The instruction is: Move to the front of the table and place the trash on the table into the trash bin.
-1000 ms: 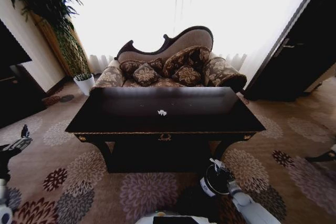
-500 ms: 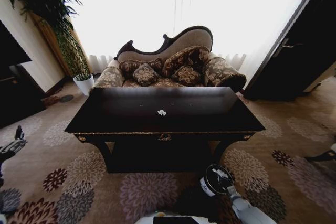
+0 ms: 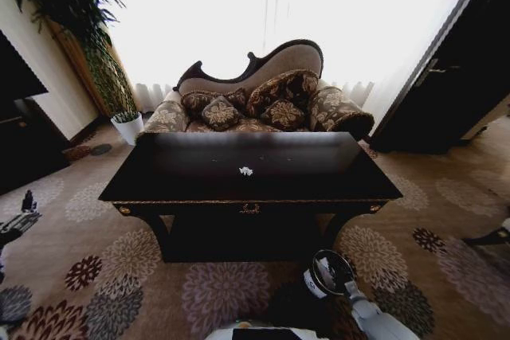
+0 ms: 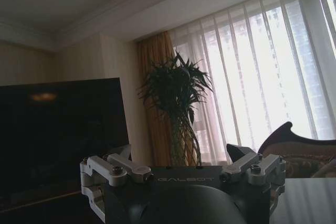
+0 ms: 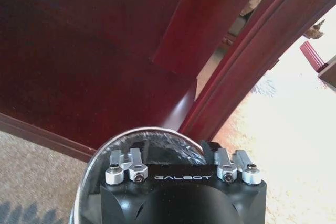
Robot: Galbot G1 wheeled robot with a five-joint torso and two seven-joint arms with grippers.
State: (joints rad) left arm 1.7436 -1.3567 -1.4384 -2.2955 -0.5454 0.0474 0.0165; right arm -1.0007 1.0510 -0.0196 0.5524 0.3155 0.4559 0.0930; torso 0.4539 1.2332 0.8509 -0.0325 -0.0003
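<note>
The dark glossy table (image 3: 199, 185) stands in front of me with a small white scrap of trash (image 3: 245, 170) near its middle. The black trash bin (image 3: 314, 283) sits on the carpet below the table's front right corner. My right gripper (image 3: 332, 267) hangs over the bin's mouth, open and holding nothing. In the right wrist view that gripper (image 5: 176, 148) is just above the bin's rim (image 5: 137, 129) and its liner. My left gripper (image 3: 21, 212) waits far out on the left, open (image 4: 178, 156) and higher than the tabletop.
A patterned sofa (image 3: 263, 105) stands behind the table. A white plant pot (image 3: 127, 127) and a tall plant (image 3: 72, 5) are at the back left, dark furniture (image 3: 20, 129) on the left, a dark door (image 3: 454, 85) on the right. Open carpet (image 3: 96, 268) lies around the table.
A white tissue held by my right gripper above the bin a second ago is gone from it; that gripper has sunk lower over the bin. My left gripper has shifted slightly outward.
</note>
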